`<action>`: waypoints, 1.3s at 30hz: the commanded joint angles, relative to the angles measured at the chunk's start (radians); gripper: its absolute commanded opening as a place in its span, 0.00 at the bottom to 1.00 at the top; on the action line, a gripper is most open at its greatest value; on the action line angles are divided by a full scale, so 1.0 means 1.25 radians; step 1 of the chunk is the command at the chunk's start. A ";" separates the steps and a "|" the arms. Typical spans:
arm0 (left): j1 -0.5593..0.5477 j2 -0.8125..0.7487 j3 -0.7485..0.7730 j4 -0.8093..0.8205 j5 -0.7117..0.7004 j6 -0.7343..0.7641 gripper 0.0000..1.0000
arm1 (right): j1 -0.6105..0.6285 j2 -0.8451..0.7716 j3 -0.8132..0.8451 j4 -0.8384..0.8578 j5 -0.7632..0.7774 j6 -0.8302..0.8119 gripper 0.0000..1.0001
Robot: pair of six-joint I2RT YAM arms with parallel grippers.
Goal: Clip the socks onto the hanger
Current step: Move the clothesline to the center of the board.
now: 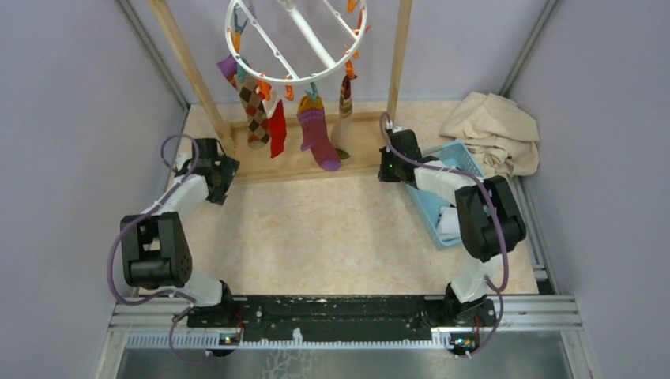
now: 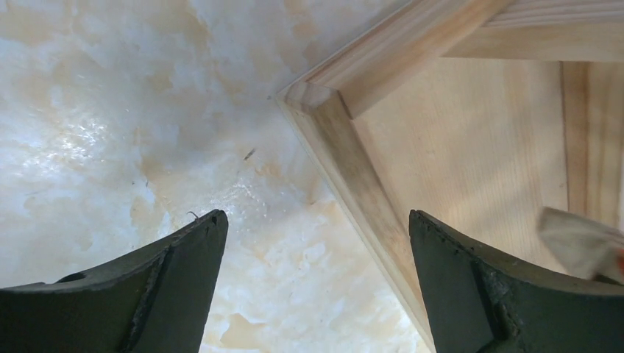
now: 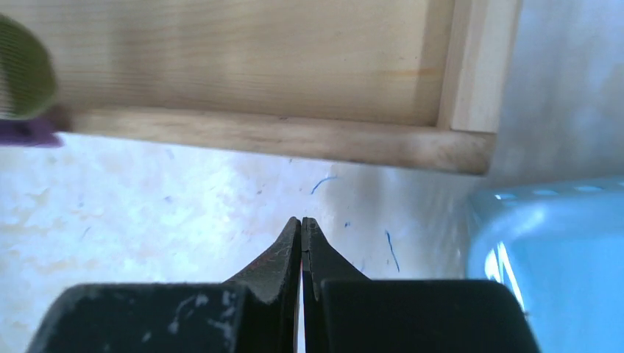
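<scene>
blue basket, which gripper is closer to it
Right. The right gripper, shut, sits just beside the blue basket; the left gripper, open, is across the table at the left corner of the wooden frame.

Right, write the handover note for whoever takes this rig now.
Left gripper: open, empty, low over the table by the wooden frame corner.
Right gripper: shut, empty, beside the blue basket.
Socks: at least four hang pegged on the hanger.
Left to do: something white lies in the basket, possibly another sock; check it, then clip it.
</scene>
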 commanded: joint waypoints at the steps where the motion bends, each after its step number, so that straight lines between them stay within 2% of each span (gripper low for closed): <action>1: 0.003 -0.072 0.072 -0.073 0.006 0.078 0.98 | -0.004 -0.159 -0.017 -0.005 -0.009 -0.020 0.00; 2: 0.003 -0.092 0.077 -0.077 0.019 0.087 0.98 | -0.004 -0.184 -0.022 -0.014 -0.007 -0.022 0.00; 5: 0.002 -0.170 0.066 -0.067 0.074 0.129 0.98 | -0.003 -0.271 -0.036 -0.039 -0.002 -0.024 0.08; 8: -0.006 -0.282 -0.012 -0.011 0.173 0.183 0.98 | 0.000 -0.362 -0.033 -0.076 -0.001 -0.025 0.18; 13: -0.040 -0.545 -0.221 0.036 0.263 0.173 0.98 | 0.006 -0.494 -0.037 -0.075 -0.059 0.007 0.47; 15: -0.072 -0.646 -0.267 0.032 0.265 0.187 0.98 | 0.008 -0.533 -0.032 -0.048 -0.087 0.031 0.51; 18: -0.086 -0.743 -0.247 -0.022 0.249 0.243 0.98 | 0.008 -0.550 0.017 -0.028 -0.128 0.051 0.55; 23: -0.088 -0.740 -0.147 -0.046 0.305 0.349 0.98 | 0.008 -0.474 0.167 -0.032 -0.151 0.058 0.55; 33: -0.094 -0.585 -0.024 0.020 0.426 0.456 0.99 | 0.008 -0.232 0.487 -0.107 -0.126 0.031 0.55; 36: -0.101 -0.544 -0.006 0.026 0.438 0.466 0.98 | 0.009 -0.190 0.557 -0.144 -0.117 0.015 0.55; 39: -0.110 -0.543 -0.017 0.043 0.444 0.461 0.98 | 0.013 -0.192 0.544 -0.143 -0.144 0.015 0.55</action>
